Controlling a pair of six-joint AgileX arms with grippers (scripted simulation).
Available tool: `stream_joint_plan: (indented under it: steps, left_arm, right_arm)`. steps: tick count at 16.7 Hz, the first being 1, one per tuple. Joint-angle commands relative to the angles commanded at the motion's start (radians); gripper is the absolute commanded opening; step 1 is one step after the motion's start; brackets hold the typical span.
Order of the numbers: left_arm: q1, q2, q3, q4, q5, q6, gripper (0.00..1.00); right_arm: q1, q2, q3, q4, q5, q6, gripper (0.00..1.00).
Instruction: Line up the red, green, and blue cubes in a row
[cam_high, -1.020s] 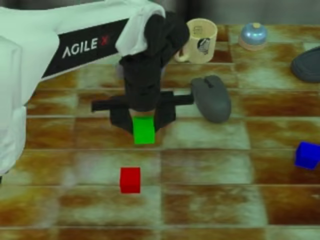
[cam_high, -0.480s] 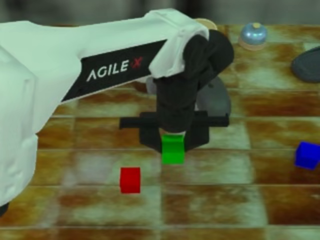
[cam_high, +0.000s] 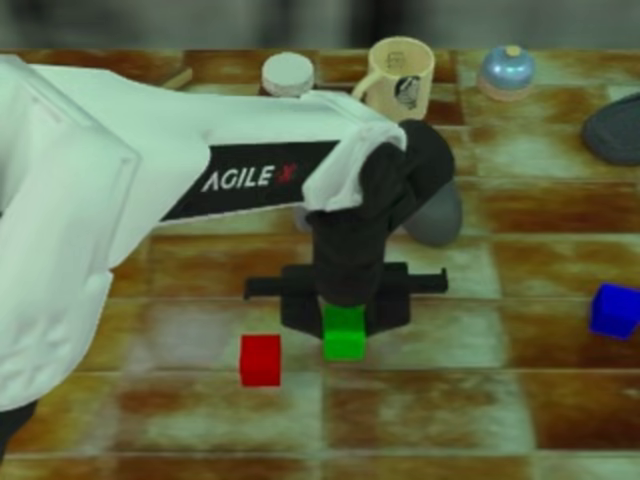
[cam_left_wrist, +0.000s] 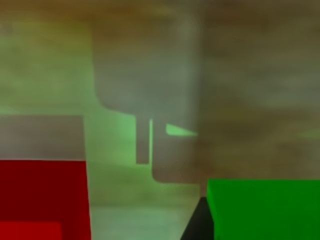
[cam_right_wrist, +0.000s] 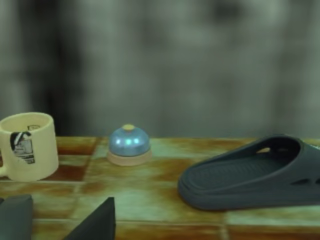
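The left gripper (cam_high: 345, 318) has its jaws closed on the green cube (cam_high: 344, 334), low over the table (cam_high: 420, 410); the red cube (cam_high: 260, 360) sits just beside it; the blue cube (cam_high: 613, 310) lies well apart at the right edge; the right arm is out of the top view.

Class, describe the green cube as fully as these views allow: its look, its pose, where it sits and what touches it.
The green cube is a small, plain, bright green block with flat matte faces and sharp edges. It sits square, held between the dark fingers of the left end effector, which hides its upper part from above. It lies near the table's middle, just right of the red cube with a gap between them, roughly level with it. The left wrist view shows it low over the table; whether it rests there is unclear.
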Motion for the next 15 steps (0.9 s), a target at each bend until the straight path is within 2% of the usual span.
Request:
stream_joint_plan:
  steps: [5, 15]
  left_arm:
    - [-0.002, 0.010, -0.024, 0.027, 0.000, 0.000, 0.00]
    - [-0.002, 0.010, -0.024, 0.027, 0.000, 0.000, 0.75]
  right_arm:
    - [0.000, 0.000, 0.000, 0.000, 0.000, 0.000, 1.00]
    - [0.000, 0.000, 0.000, 0.000, 0.000, 0.000, 1.00]
